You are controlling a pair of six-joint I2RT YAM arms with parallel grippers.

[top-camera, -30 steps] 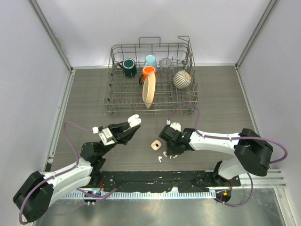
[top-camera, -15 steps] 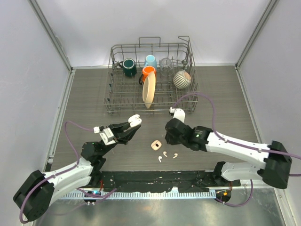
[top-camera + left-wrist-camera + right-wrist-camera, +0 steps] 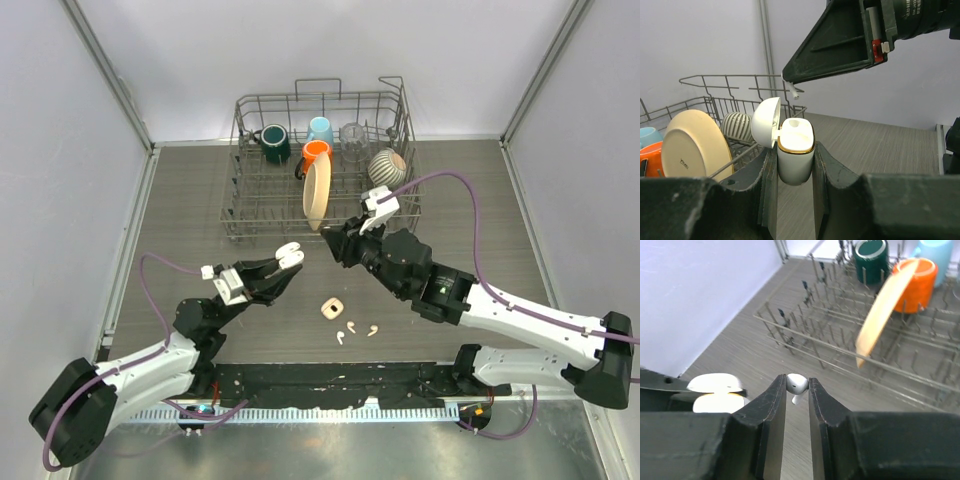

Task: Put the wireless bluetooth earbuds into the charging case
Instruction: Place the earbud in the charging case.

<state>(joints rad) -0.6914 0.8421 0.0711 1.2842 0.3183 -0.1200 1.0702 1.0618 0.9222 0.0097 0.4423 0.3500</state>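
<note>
Left fingers (image 3: 279, 269) narrow, clamped on the case (image 3: 795, 150), which is held upright off the bench (image 3: 470, 200), lid swung open to one side, one socket showing in the top. Right fingers (image 3: 332, 240) narrow, pinching one earbud (image 3: 796, 384) by its head, stem hanging down between the tips. In the left wrist view the bud sits above and beyond the case, apart from it, not yet over the socket. Three more earbuds (image 3: 352, 327) lie loose on the bench near a small tan piece (image 3: 333, 308), in front of the rack (image 3: 240, 215). Step in hand, as I judge it: carrying the bud to the open case. Next move calls for bringing the bud over the socket, stem lined up with the hole, lowering slowly, then release; case to be held steady, lid out of the way
</note>
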